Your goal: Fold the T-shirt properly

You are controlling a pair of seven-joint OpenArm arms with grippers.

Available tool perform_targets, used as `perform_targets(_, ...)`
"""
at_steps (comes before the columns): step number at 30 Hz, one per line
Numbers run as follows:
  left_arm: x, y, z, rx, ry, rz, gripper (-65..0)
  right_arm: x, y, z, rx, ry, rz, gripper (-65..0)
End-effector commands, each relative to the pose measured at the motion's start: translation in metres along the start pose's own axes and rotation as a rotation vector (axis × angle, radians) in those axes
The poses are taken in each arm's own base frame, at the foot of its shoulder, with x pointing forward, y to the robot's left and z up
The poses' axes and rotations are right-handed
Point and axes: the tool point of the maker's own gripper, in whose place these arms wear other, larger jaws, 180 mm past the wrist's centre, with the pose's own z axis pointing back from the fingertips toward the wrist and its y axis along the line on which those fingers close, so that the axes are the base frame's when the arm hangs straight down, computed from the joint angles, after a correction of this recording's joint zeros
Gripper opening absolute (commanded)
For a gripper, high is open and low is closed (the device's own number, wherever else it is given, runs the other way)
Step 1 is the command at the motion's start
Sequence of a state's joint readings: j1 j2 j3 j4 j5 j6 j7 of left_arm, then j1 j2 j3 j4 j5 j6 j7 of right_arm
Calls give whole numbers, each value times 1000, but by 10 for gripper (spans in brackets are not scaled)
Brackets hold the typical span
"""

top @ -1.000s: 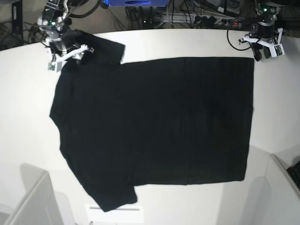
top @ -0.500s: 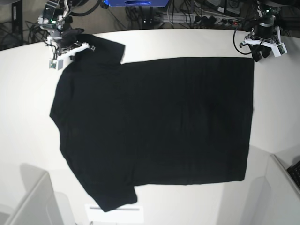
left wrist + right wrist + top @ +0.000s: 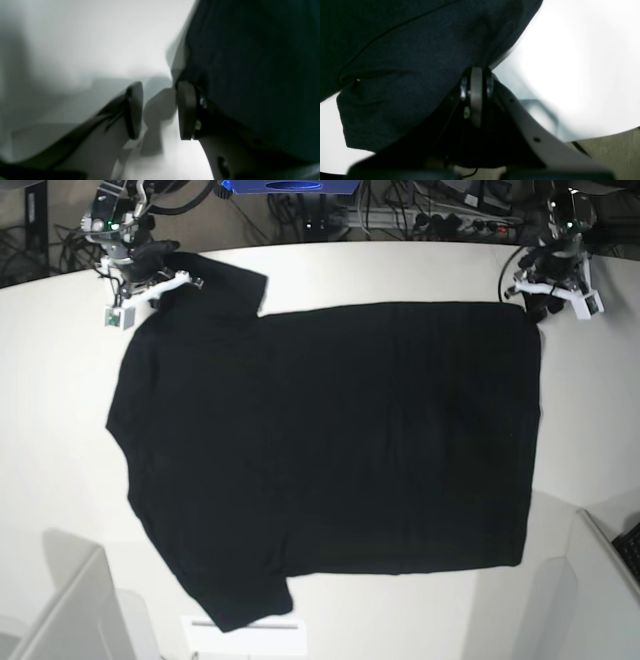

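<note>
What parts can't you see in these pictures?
- T-shirt underside: base view, only a plain black side faces up; any print is hidden.
- Right gripper hold: right wrist view, the jaws look shut, but cloth and shadow hide whether fabric is pinched.
- Left gripper: left wrist view is blurred; it is open, with the shirt edge beside one finger.
- Table: base view, its near corners are hidden by grey panels.

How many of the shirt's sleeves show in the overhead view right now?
2. One sleeve lies at the shirt's top left by the right gripper; the other sleeve sticks out at the bottom left.
</note>
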State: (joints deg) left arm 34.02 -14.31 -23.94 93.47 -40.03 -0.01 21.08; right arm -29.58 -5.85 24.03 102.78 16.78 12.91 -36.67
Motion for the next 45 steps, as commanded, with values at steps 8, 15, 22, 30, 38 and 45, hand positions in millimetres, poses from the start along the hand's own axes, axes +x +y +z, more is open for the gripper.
perform_targets(8, 1, -13, 16, -29, -11, 7, -420, -12, -1, 1, -5, 56, 7, -650)
perform_targets(15, 17, -5, 24, -5, -58, 13, -418, -12, -2, 1, -8, 56, 9, -650)
perform_targets(22, 22, -10, 22, -19, -70, 12, -408, -12, -2, 1, -8, 56, 9, -650)
perform_targets(30, 20, -8, 21, -14, -66, 14, -171, -11, -4, 1, -11, 55, 14, -650)
perform_targets(38, 20, -11, 17, -19, -64, 23, -171, -12, -5, 1, -12, 57, 15, -650)
perform_targets(45, -5, -4, -10, 5, 5, 68, -173, -22, -6, -3, -12, 85, 4, -650)
